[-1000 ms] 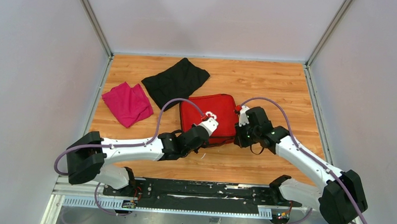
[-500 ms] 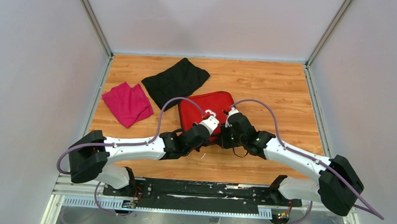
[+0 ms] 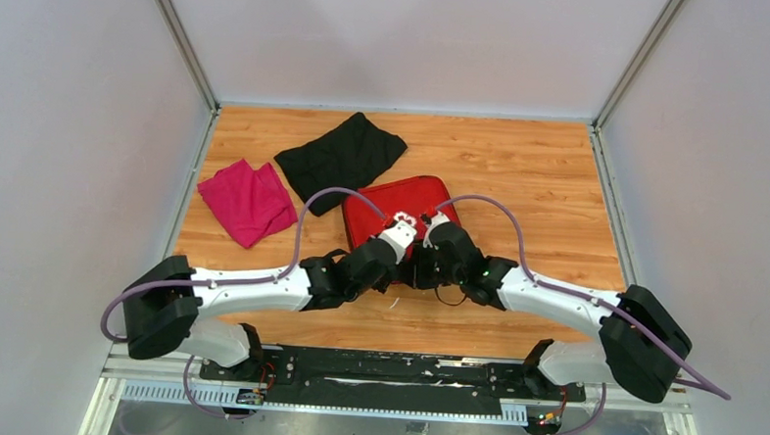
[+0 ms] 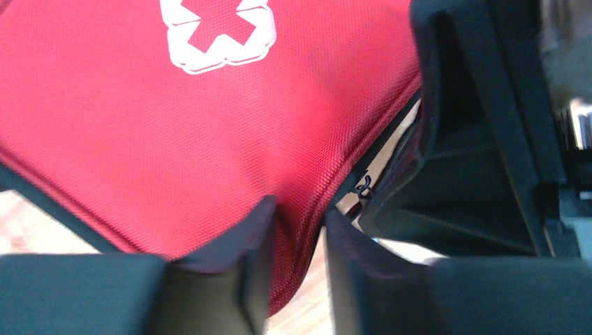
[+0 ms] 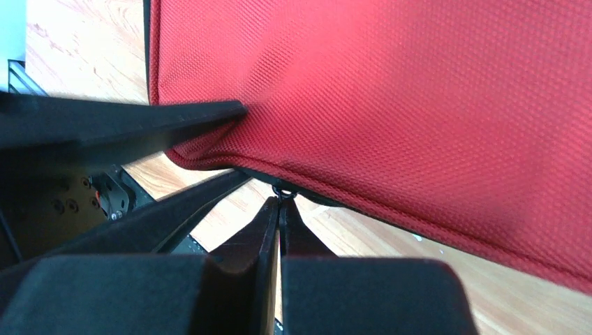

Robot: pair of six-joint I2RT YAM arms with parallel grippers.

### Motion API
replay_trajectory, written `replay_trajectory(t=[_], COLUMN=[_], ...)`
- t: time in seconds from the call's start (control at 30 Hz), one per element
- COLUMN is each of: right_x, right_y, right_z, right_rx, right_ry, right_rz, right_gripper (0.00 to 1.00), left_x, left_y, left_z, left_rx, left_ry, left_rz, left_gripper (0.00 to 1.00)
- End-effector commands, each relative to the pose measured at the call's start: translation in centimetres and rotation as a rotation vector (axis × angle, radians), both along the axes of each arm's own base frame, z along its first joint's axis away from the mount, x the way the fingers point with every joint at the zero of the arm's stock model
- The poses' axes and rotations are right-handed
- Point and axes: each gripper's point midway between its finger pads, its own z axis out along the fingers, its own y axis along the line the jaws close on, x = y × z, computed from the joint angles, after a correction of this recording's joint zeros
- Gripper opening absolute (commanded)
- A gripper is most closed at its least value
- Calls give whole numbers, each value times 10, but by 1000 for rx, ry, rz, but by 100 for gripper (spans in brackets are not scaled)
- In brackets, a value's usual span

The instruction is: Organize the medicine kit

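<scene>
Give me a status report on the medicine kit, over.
Left end effector parted around near edge of medicine kit. Right end effector shut, tips at zipper pull. Black cloth, magenta cloth lie apart.

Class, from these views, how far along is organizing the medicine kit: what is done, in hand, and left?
Done: the medicine kit lies with its lid down, white cross up. In hand: the right gripper is shut on the zip pull at the near edge, while the left gripper straddles that edge. Left: how far the zip is closed cannot be seen, so probably finishing the zip.
</scene>
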Motion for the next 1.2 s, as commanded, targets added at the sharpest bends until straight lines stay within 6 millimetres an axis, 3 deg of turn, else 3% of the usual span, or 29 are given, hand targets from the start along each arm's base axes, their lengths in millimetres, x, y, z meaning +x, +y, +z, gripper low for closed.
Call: replay_trajectory(t=[0.0, 0.1, 0.17, 0.27, 0.43, 0.57, 0.73, 0.93, 1.17], right_x=[-15, -13, -11, -14, -15, -11, -11, -11, -6], right_y=[-14, -42, -60, -83, -120, -153, -181, -187, -187], right_z=[-1, -10, -15, -22, -32, -29, -29, -30, -24], right_rx=[-56, -163, -214, -248, -250, -264, -273, -240, -271], right_ry=[1, -5, -12, -4, -7, -11, 31, 66, 16], right_rz=[-13, -70, -115, -176, -299, -406, -485, -504, -443], right_gripper=[0, 0, 0, 0, 0, 0, 0, 0, 0], left_x=[-20, -19, -15, -4, 21, 49, 73, 76, 74], left_y=[19, 28, 37, 48, 64, 72, 54, 10, -3], left_z=[-10, 22, 44, 66, 83, 76, 64, 45, 24], left_rx=[-69, -163, -243, -349, -391, -402, -489, -544, -540], left_ry=[110, 57, 30, 31, 31, 71, 157, 305, 380], left_rz=[40, 65, 100, 139, 186, 229, 181, 39, -5], left_gripper=[43, 65, 74, 78, 82, 85, 91, 89, 76])
